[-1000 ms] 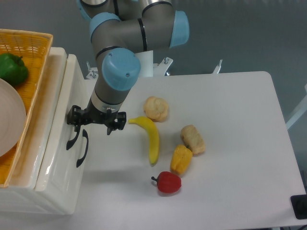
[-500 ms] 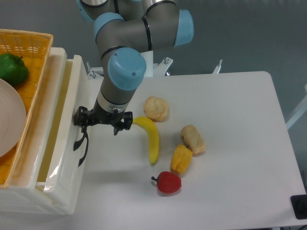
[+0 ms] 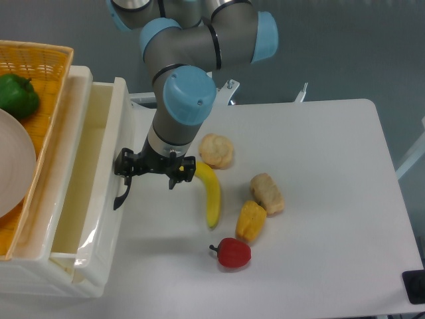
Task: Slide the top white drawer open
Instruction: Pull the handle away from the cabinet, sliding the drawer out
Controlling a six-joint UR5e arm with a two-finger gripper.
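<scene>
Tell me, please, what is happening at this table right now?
The robot arm's gripper is at the curved black handle of the top white drawer and is sliding it out. The drawer is partly open and its inside looks bare. A banana lies just beside the gripper.

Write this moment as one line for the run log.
gripper: at handle | top white drawer: partly open, interior visible | banana: right beside gripper

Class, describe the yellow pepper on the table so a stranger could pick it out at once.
Start at the white table right of the cabinet. Among the food, find the banana; the yellow pepper lies beside its lower tip. It sits between the bread piece and the red pepper, blocky and orange-yellow.
</scene>
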